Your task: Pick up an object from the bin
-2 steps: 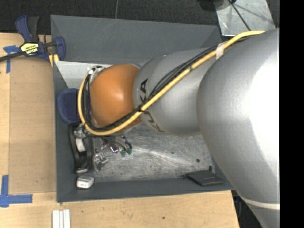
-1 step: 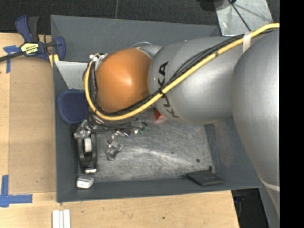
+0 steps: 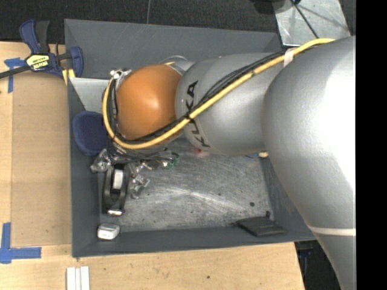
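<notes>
My gripper [image 3: 123, 161] pokes out from under the arm's wrist at the bin's left side, low over the floor. Just beneath it lies a black oblong thing with a white label [image 3: 113, 193], running lengthwise toward the front wall. A blue rounded thing [image 3: 86, 132] rests against the left wall, right behind the gripper. To the gripper's right there is a small crumpled shiny piece [image 3: 139, 180], close beside it. What lies straight under the wrist is hidden.
A small white and grey block [image 3: 107, 231] sits in the front left corner. A flat black piece [image 3: 260, 227] lies by the front wall at the right. A green bit [image 3: 173, 160] and a pink bit [image 3: 202, 154] peek out under the arm, which covers the bin's back and right.
</notes>
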Action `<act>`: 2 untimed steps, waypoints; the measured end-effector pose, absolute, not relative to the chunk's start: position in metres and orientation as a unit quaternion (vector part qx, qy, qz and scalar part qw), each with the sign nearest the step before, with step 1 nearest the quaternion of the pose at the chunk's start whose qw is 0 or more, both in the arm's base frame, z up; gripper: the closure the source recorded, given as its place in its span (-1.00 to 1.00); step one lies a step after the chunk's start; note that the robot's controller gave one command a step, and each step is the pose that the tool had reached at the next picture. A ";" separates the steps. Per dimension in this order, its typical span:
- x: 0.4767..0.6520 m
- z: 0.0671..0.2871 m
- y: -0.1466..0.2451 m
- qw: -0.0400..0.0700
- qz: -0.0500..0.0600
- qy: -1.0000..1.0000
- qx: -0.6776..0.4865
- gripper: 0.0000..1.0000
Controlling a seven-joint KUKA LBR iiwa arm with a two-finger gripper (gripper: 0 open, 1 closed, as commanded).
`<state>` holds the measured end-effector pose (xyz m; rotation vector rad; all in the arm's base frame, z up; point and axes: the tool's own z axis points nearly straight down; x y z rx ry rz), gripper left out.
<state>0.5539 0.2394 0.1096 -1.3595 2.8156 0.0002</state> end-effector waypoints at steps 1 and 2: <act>0.552 0.106 0.240 0.005 0.001 0.900 -0.435 1.00; 0.548 0.219 0.229 0.002 -0.001 0.900 -0.435 1.00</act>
